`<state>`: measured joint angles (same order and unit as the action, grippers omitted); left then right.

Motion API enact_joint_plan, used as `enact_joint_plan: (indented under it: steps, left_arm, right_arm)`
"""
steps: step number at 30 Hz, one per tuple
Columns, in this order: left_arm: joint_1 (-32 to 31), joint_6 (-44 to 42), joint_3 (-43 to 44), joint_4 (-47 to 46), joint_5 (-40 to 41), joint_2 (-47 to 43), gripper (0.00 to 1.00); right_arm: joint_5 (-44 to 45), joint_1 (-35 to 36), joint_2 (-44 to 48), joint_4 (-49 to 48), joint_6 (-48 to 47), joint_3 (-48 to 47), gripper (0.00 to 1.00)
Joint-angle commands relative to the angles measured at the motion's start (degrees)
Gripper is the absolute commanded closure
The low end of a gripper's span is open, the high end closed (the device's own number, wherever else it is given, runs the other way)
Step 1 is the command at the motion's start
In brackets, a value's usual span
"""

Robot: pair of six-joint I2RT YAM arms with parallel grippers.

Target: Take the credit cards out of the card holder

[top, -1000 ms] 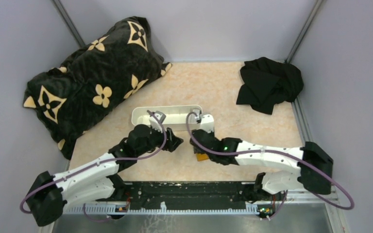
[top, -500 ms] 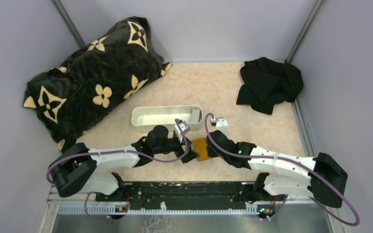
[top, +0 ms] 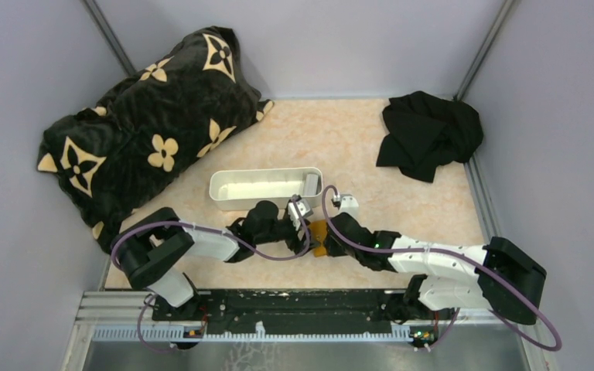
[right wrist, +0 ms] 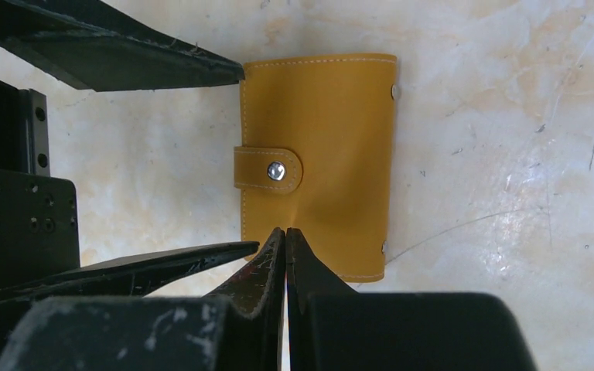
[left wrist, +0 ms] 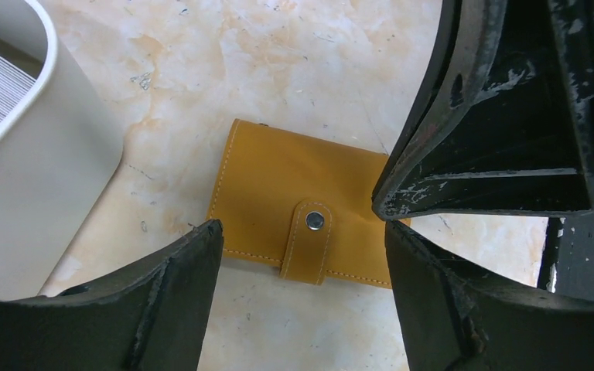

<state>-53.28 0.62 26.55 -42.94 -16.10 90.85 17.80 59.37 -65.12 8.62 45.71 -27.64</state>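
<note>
Right tool point(right wrist: 285, 232) is pinched shut, tips on the card holder point(right wrist: 332, 124), which lies snapped closed on the table point(right wrist: 510, 154) just ahead. Left tool point(left wrist: 298, 216) gapes wide around its tab point(left wrist: 307, 239) side. It's likely light, floppy leather, so you pin it and pull the tab.

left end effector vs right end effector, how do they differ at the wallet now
The left end effector is open, jaws spread; the right end effector is shut, jaws pressed together. The left one straddles the strap edge of the closed orange-tan leather wallet, one jaw near each corner; the right one's tip lies over the wallet's face beside the strap. Both are black, scuffed and low at the wallet.
</note>
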Motion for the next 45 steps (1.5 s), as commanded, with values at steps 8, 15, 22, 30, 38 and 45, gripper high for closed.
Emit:
enact_joint_plan:
  steps: [8,15,22,30,38,45]
  left_arm:
    - [-0.32,-2.69,0.57,-0.73,-6.24,3.16,0.4]
    - [-3.64,-5.44,4.89,8.37,-5.05,6.17,0.4]
    - [-4.56,-6.6,7.4,12.69,-4.15,9.07,0.82]
    - [-4.48,-4.8,6.82,12.61,-1.74,7.98,1.0]
    - [-3.59,1.32,2.55,7.62,1.97,0.54,1.0]
    - [-3.59,2.01,3.79,7.91,0.46,0.03,1.0]
  right_arm:
    - [-1.24,-1.41,1.56,-3.45,0.75,2.03,1.0]
    - [-1.37,-2.94,5.07,-1.67,0.23,2.95,1.0]
    - [-1.6,-3.12,5.03,-1.85,0.64,3.64,1.0]
    - [-0.78,-4.13,7.26,-0.19,0.87,3.42,1.0]
    - [-0.63,-5.73,9.93,2.97,1.01,3.75,1.0]
    - [-5.75,-5.18,3.88,-3.35,0.62,4.22,1.0]
